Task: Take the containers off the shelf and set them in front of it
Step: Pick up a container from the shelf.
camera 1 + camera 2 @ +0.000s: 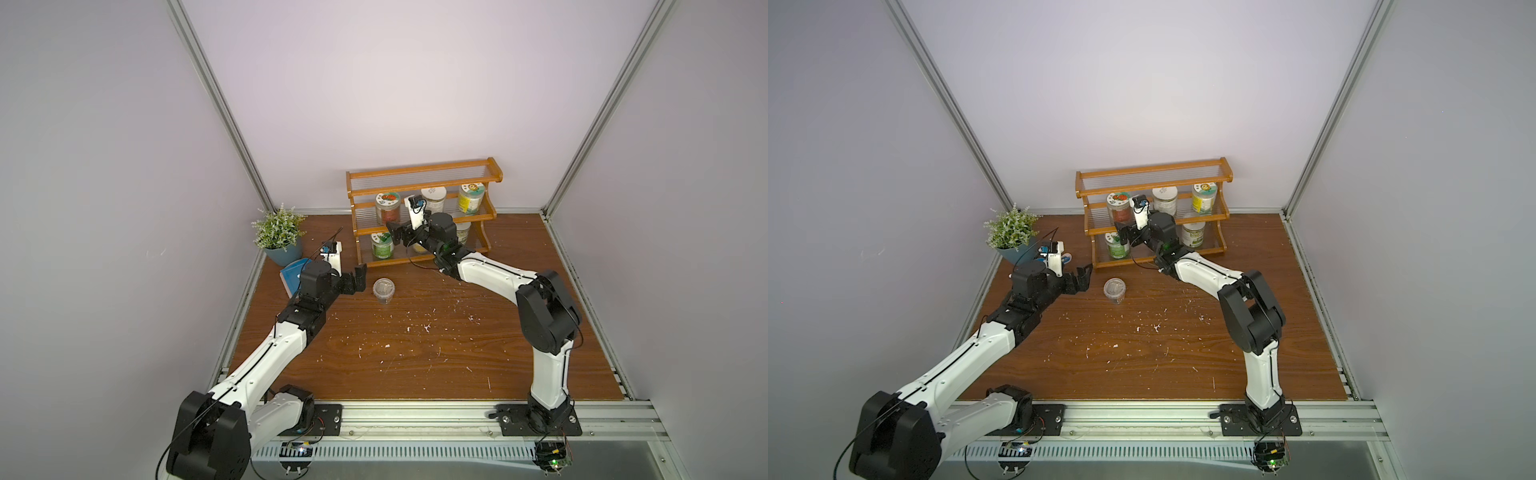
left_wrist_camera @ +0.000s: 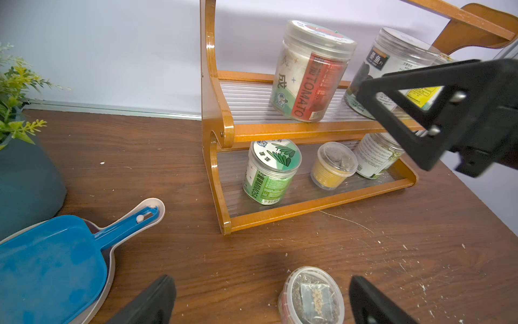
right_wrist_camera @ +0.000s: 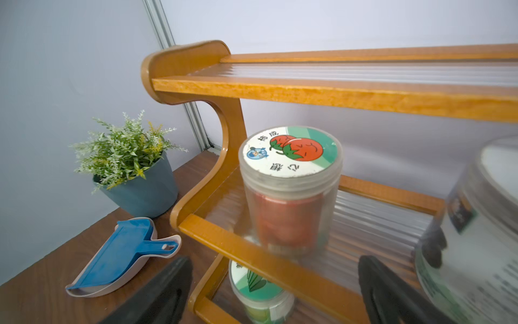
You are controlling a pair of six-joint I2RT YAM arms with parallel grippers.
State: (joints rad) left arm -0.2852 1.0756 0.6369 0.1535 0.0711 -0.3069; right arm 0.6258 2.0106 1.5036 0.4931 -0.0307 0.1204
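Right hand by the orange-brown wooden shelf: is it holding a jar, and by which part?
Nothing is held. The right hand is open, short of the clear plastic jar with the tomato-picture lid on the orange-brown wooden shelf.

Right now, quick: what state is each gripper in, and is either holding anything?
Left gripper: open, empty, near the lidded clear cup on the table.
Right gripper: open, empty, facing the tomato jar on the shelf.

1. The shelf [image 1: 424,171] is orange-brown wood with clear ribbed panels.
2. The tomato jar [image 3: 288,182] has a white-and-green lid picturing red tomatoes.
3. The leaf-lidded jar [image 2: 269,174] has a green label.
4. The small cup [image 2: 332,168] holds yellow.
5. The dustpan [image 3: 117,252] is blue.
6. The table [image 1: 415,353] is dark brown woodgrain, flecked white.
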